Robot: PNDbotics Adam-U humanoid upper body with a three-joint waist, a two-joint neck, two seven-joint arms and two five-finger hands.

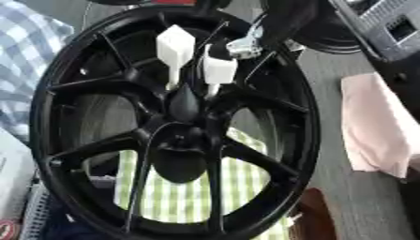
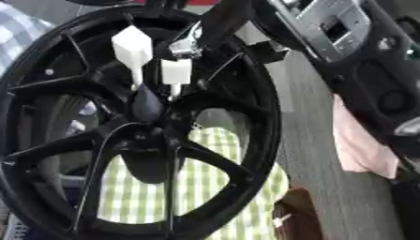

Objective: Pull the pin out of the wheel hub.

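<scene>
Right hand (image 2: 215,26): black with silver joints, entering from the upper right and reaching down over the upper rim of the wheel hub. Its fingertips lie just beside the top of the smaller white pin; whether the fingers are curled round it or merely close cannot be told.

Smaller white pin (image 1: 218,70): blocky white head on a thin stem, seated in the hub just above the hub's centre, upright, slightly right of centre.

Larger white pin (image 1: 175,49): same form, taller head, seated just left of the smaller pin, stem entering the hub above centre; not touched by the hand.

Wheel hub (image 1: 98,145): black multi-spoke alloy wheel, lying flat and filling most of the view, its pointed centre cap directly below the two pins.

Green-and-white checked cloth (image 1: 180,192): visible through the hub's lower spokes.

Pink cloth (image 1: 377,126): lying on the grey worktop (image 1: 328,84), well to the right of the hub.

Blue-and-white checked fabric (image 1: 20,51): left of the hub.
</scene>
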